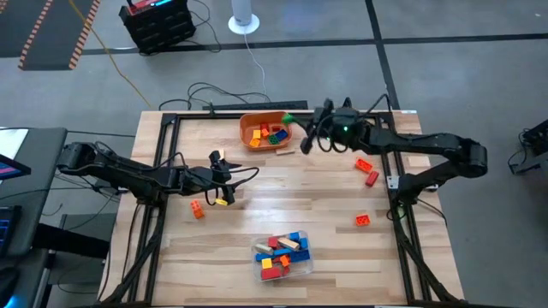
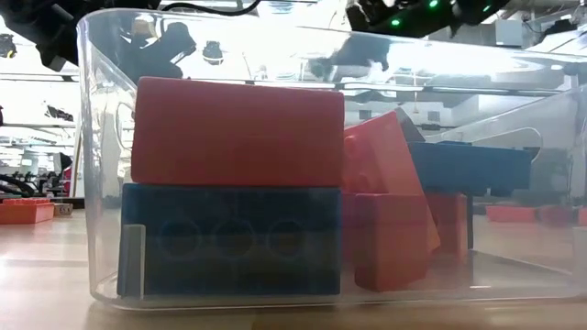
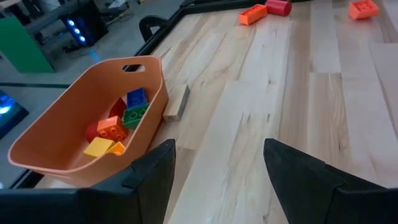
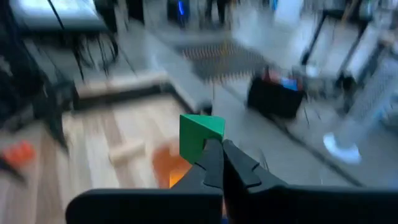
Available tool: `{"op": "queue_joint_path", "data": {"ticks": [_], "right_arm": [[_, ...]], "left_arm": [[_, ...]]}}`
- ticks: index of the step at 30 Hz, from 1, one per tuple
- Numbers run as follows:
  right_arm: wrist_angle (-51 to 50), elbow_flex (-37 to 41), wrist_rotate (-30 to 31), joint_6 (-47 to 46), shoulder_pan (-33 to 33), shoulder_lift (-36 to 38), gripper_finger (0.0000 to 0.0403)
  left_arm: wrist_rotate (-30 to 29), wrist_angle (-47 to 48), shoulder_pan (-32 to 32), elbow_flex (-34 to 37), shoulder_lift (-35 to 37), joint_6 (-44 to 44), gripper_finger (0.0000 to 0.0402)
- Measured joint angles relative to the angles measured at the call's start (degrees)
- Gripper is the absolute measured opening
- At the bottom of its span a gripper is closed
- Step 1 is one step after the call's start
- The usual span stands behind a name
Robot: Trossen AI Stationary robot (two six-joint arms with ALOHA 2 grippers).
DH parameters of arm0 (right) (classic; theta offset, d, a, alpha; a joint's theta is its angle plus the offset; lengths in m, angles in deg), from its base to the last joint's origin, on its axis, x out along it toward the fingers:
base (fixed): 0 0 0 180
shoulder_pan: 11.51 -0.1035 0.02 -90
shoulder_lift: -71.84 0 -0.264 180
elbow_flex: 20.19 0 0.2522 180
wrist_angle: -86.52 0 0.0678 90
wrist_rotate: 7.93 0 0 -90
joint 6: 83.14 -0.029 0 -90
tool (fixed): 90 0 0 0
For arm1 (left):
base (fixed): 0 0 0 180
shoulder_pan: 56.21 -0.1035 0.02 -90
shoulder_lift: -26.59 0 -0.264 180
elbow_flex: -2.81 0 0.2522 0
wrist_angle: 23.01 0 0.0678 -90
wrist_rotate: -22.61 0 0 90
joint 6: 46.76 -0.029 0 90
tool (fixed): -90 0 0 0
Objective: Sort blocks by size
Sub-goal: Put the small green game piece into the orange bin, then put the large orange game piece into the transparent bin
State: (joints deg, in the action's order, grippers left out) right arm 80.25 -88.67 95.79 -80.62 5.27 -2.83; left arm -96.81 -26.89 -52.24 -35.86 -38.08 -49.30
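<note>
On the left, the left arm reaches in low over the worktop (image 1: pixel 342 257), and the left gripper (image 1: pixel 224 178) hangs with its jaws spread wide and nothing between them. A yellow block (image 1: pixel 222 200) lies just beside it, and an orange block (image 1: pixel 198 210) sits a little further left on the wood. Seen from that wrist, the two dark fingers (image 3: pixel 149 177) frame bare boards, with the bowl (image 3: pixel 56 130) off to one side.

In the middle, at the far edge, the orange bowl holds a few small blocks (image 1: pixel 272 134) in blue, green, red, orange and yellow. A tan block (image 1: pixel 284 152) rests on the wood just beside the bowl. Near the front edge stands the clear tub (image 1: pixel 282 254), filled with longer blocks (image 2: pixel 237 132), red stacked on blue with more red and blue behind.

To the right of the bowl, the right gripper (image 1: pixel 301 137) hovers near its rim, jaws closed on a green block (image 4: pixel 200 135), which sticks up from the tips. Further right, three loose blocks lie well apart from the tub: an orange one (image 1: pixel 363 164) and a red one (image 1: pixel 372 178) close together, and another orange one (image 1: pixel 363 220) nearer the front.
</note>
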Motion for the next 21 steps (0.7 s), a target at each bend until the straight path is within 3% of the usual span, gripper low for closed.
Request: {"op": "queue_joint_path", "data": {"ticks": [4,9,14,21], "right_arm": [[11.95,-0.23,-6.93,-0.14,3.97,-6.40,0.0017],[11.33,-6.25,-9.80,-3.33,9.17,-19.11,0.0018],[-3.10,-16.94,-15.04,-5.72,11.76,-29.34,0.0051],[-23.77,-29.34,-21.07,-3.52,13.40,-33.14,0.0166]], "left_arm": [[-0.51,0.06,-0.20,0.00,0.00,-0.45,0.0238],[-1.67,0.31,-0.33,0.00,0.00,-0.70,0.0238],[-1.76,0.69,-0.31,0.01,0.00,-0.70,0.0238],[-1.76,2.05,-0.31,0.00,0.00,0.22,0.0238]]}}
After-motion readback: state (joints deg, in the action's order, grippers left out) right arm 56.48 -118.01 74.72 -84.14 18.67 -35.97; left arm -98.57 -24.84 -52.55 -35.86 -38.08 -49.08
